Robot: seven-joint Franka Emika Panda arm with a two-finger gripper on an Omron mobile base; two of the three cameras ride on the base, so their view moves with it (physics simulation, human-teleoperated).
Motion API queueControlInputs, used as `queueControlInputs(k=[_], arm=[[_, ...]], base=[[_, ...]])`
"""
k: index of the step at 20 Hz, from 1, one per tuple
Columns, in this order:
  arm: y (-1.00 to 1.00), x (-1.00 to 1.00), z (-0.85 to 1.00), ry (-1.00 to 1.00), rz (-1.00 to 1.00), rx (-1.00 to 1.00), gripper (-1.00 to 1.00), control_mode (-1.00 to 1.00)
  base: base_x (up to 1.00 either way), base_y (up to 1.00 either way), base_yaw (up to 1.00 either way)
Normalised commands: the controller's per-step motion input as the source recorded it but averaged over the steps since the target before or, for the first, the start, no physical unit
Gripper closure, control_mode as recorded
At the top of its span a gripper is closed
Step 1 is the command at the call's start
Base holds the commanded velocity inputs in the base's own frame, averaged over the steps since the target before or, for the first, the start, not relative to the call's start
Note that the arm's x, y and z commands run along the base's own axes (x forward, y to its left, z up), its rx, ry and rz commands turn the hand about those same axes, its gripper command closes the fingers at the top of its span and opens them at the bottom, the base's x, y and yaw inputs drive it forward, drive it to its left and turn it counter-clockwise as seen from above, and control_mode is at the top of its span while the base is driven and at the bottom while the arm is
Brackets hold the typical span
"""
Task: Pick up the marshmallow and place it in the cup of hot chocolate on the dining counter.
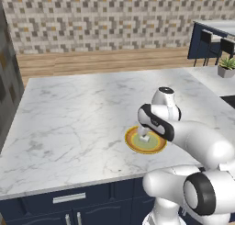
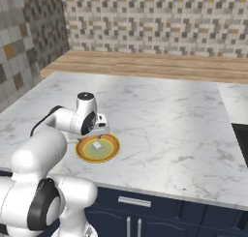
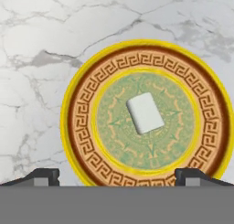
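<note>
- Jaws stand wide open, holding nothing; in the hand view the two dark fingertips (image 3: 43,176) sit far apart at the bottom, one on each side of the plate (image 3: 82,127).
- Gripper (image 3: 119,177) hangs above the plate, pointing straight down at it.
- Marshmallow (image 3: 145,112) lies in the green middle of the plate, a small white block, clear of both fingertips.
- Plate has a yellow rim, a brown key-patterned ring and a green centre; it rests on the marble counter (image 1: 69,118) near the front edge, above navy drawers (image 1: 69,199).
- From the right base view, the arm's wrist (image 2: 87,116) sits above the plate, over its far side.
- Far right of the left base view: dark stools (image 1: 215,47) and a potted plant (image 1: 226,67).
</note>
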Motion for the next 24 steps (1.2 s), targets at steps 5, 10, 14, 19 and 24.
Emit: queueControlInputs(k=[5,10,14,19,24], arm=[[0.00,0.01,-0.08,0.01,0.12,0.00,-1.00,-1.00],[0.00,0.09,-0.20,0.10,0.00,0.00,-1.00,-1.00],[0.00,0.09,-0.11,0.07,0.01,0.00,-1.00,-1.00],[0.00,0.16,-0.01,0.04,0.01,0.00,-1.00,-1.00],[0.00,0.12,-0.15,0.06,0.02,0.00,-1.00,-1.00]], base=[[0.00,0.00,0.00],[0.00,0.00,0.00],[0.00,0.00,0.00],[0.00,0.00,0.00],[0.00,0.00,0.00]])
